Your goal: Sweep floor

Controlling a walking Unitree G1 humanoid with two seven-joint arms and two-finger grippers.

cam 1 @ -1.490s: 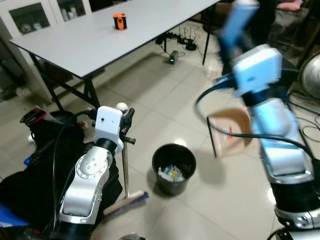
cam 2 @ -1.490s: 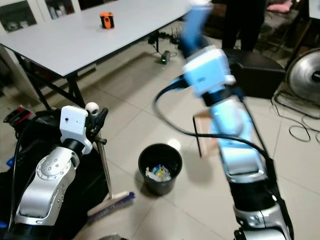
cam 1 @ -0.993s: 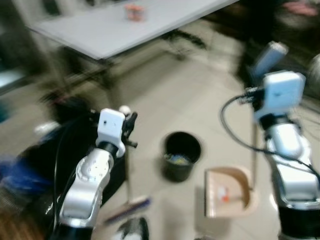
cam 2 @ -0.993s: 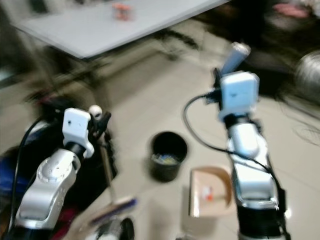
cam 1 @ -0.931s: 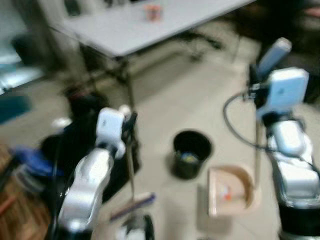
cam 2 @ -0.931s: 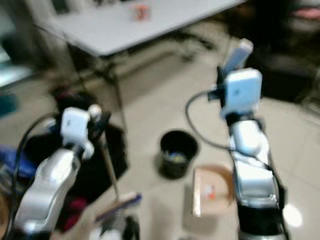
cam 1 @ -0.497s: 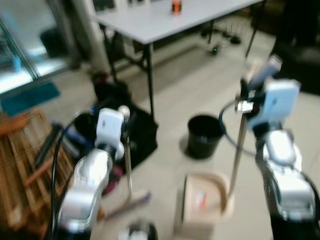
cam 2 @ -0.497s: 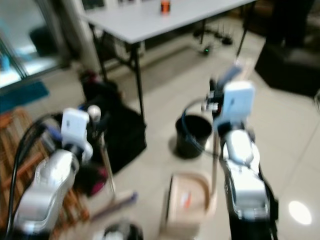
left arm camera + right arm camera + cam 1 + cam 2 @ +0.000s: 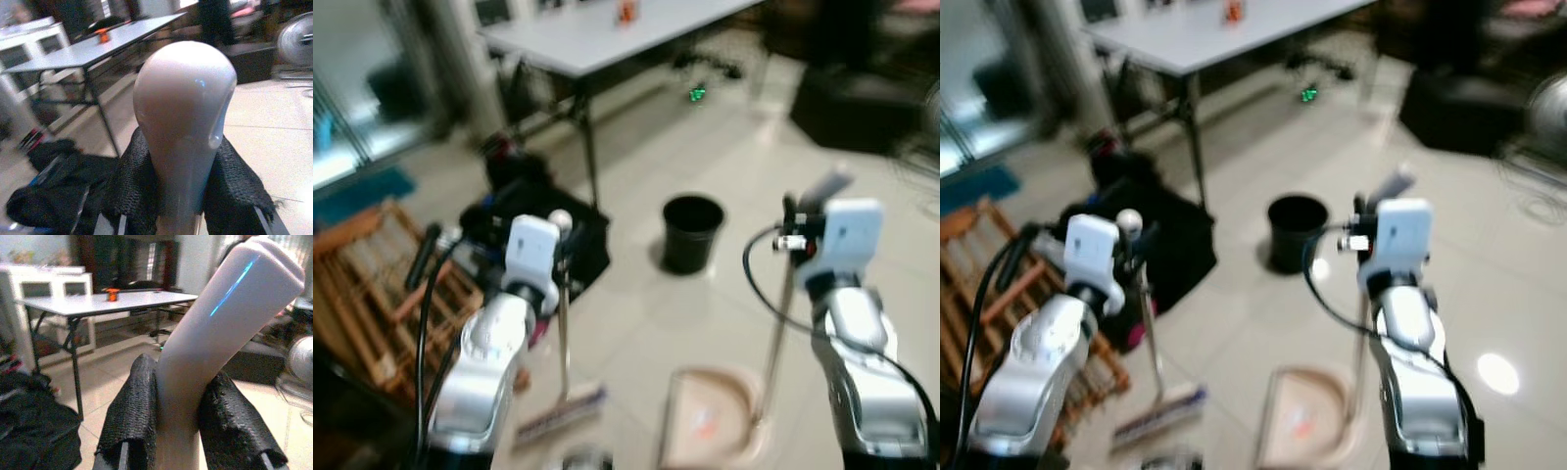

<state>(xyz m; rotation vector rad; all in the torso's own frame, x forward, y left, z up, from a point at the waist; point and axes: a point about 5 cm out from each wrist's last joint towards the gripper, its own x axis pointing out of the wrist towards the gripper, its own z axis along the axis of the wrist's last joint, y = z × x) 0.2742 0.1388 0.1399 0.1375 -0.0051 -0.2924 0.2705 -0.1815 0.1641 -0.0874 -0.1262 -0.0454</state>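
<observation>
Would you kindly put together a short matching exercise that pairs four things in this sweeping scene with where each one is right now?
Things:
1. broom
2. dustpan
3. black bin
4. orange object

Places:
A. on the grey table
B. on the floor ahead, between the two arms
C. handle held upright in the left gripper, head on the floor
D. flat on the floor, its long handle in the right gripper

Pairs: 1-C, 2-D, 3-B, 4-A
</observation>
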